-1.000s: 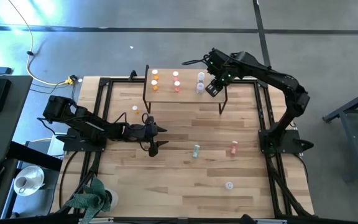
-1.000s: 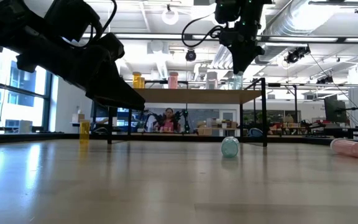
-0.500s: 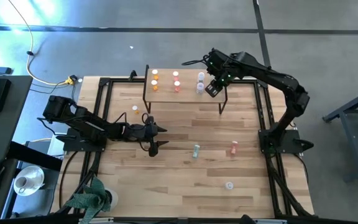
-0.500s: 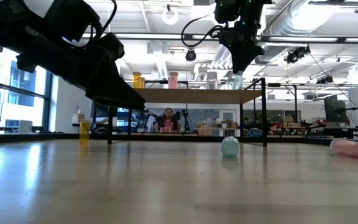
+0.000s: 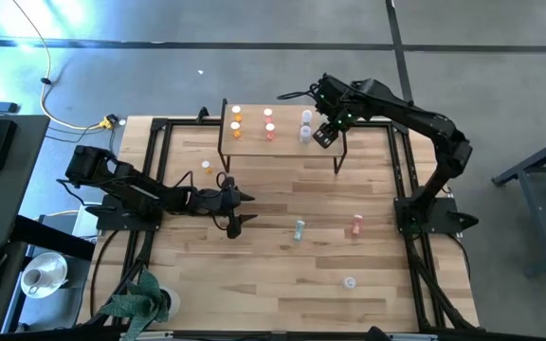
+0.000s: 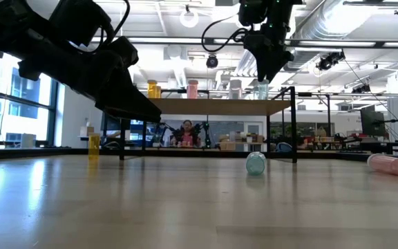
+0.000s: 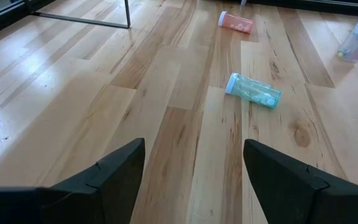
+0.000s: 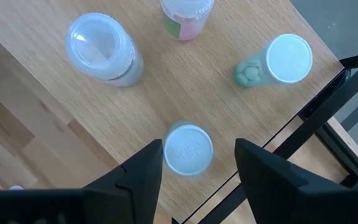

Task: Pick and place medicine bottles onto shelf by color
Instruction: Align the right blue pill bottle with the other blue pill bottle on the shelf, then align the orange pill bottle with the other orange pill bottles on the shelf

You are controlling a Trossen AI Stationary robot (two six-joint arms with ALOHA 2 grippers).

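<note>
The shelf [image 5: 287,142] stands at the table's far side. On it are upright medicine bottles in rows: orange [image 5: 236,123], pink [image 5: 269,125] and pale [image 5: 305,121]. My right gripper [image 8: 197,155] hangs open over the shelf's right end, pointing down. Its fingers stand on either side of an upright teal bottle [image 8: 189,150] that rests on its base near the shelf's edge. A green bottle [image 8: 278,60] and a pale one [image 8: 101,46] stand close by. My left gripper [image 7: 192,149] waits open, low over the table's left middle.
On the tabletop lie a teal bottle [image 5: 299,228] and a pink one [image 5: 356,225], both on their sides. A pale bottle [image 5: 350,281] stands nearer the front edge, and an orange one [image 5: 206,167] stands left of the shelf. A black frame [image 5: 401,170] borders the table.
My right gripper has opened over the shelf's right end and let go of the teal bottle, which stays upright on the shelf. Neither arm has shifted.
</note>
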